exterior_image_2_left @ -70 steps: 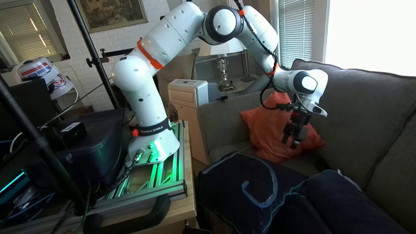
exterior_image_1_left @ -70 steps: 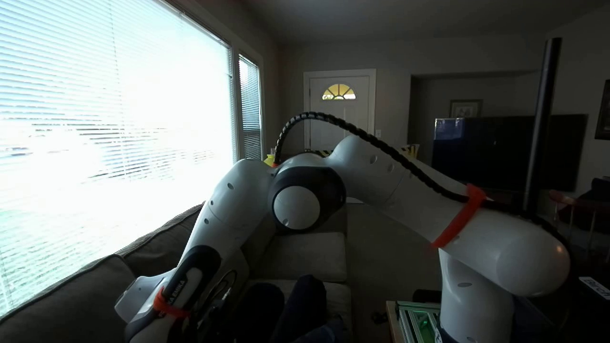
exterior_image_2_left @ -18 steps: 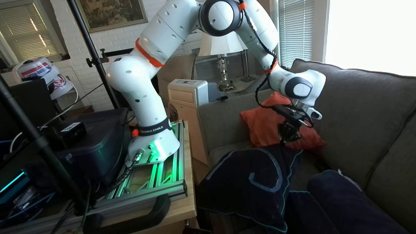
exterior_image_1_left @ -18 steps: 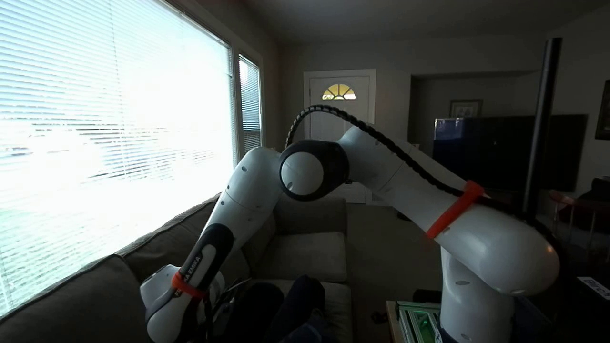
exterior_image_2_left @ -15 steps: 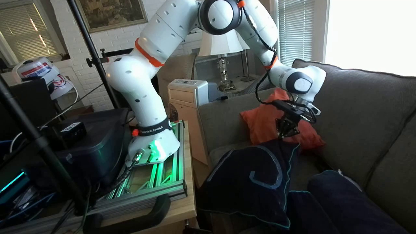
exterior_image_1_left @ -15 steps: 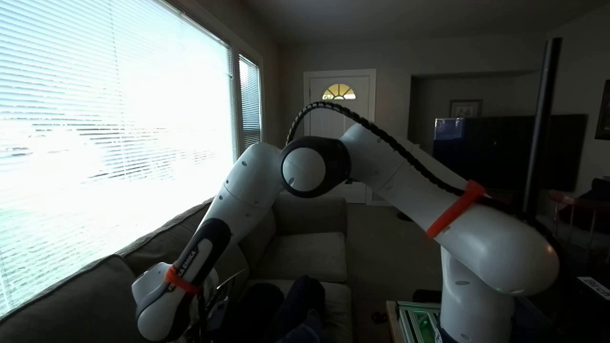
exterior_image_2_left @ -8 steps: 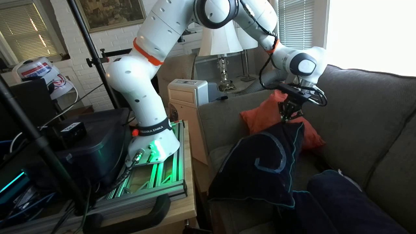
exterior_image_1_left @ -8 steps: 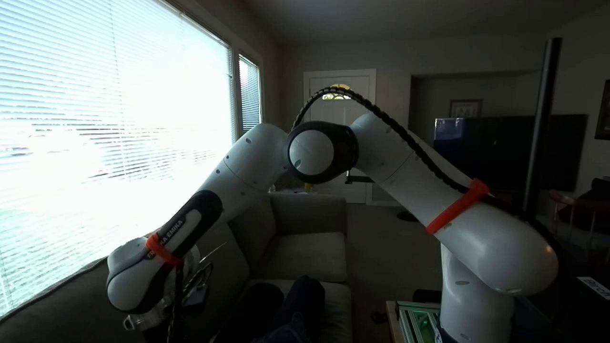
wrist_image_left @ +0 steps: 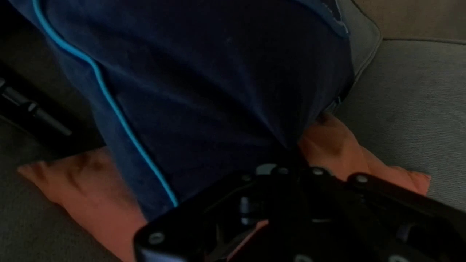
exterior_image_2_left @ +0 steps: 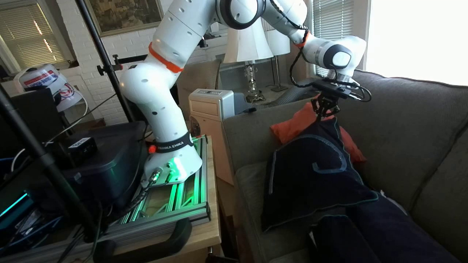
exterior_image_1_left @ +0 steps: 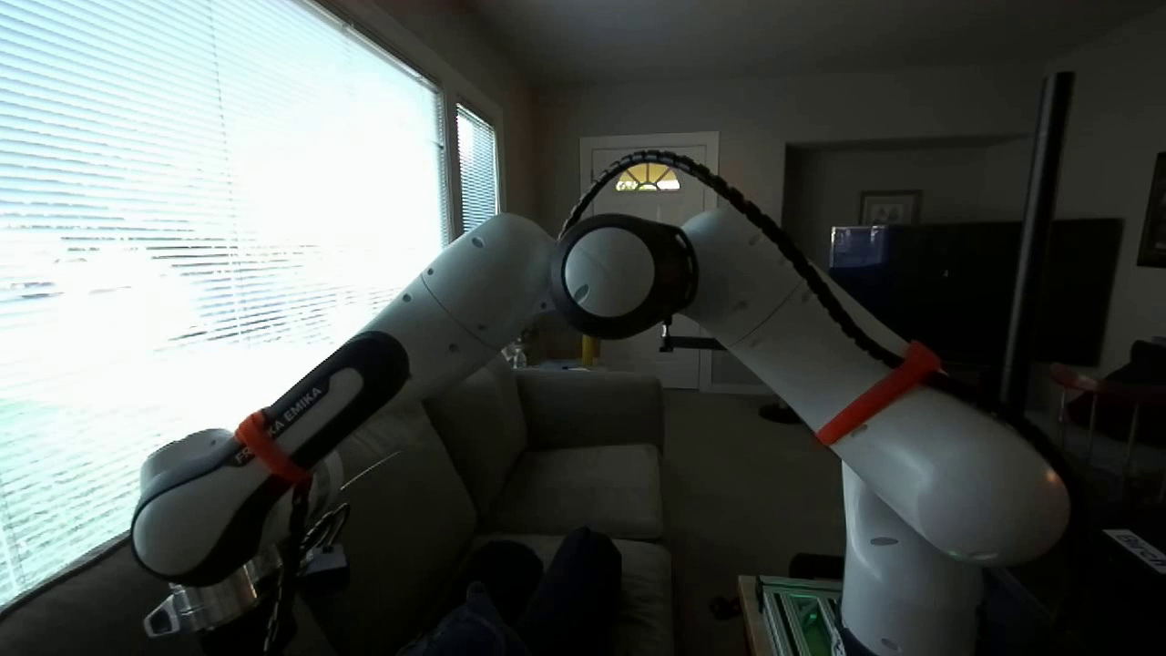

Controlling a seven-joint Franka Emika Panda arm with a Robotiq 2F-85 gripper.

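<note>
**Dark blue pillow [exterior_image_2_left: 303,179] held up by one small pinch**

The end effector [exterior_image_2_left: 320,116] has its jaws drawn together on a gathered bit of cloth at the pillow's upper end; in the wrist view, folds run in to the grip. The pillow hangs tilted over the seat, its supporting surface [exterior_image_2_left: 252,186], and partly hides an orange pillow [exterior_image_2_left: 290,126] behind it. Whether the lower edge bears on the surface cannot be told.

Slipping looks like the main risk. The hold is small and the bulk below it is large, so any tug could peel the cloth free. Bright blue piping [wrist_image_left: 126,125] runs down beside the grip and disappears behind the end effector, leaving it unclear whether a firm seam is caught or only smooth fabric.

A pinch at one place also resists turning poorly; a quick move could set the pillow swinging or twisting. Cloth rubbing on cloth might drag the orange pillow along. The pillow's lower corner reaches some navy fabric [exterior_image_2_left: 395,230], where a snag would load the grip suddenly. The wrist end of the arm [exterior_image_2_left: 351,51] appears near the backrest [exterior_image_2_left: 409,124], so drifting that way could bring contact, though depth is hard to judge.
</note>
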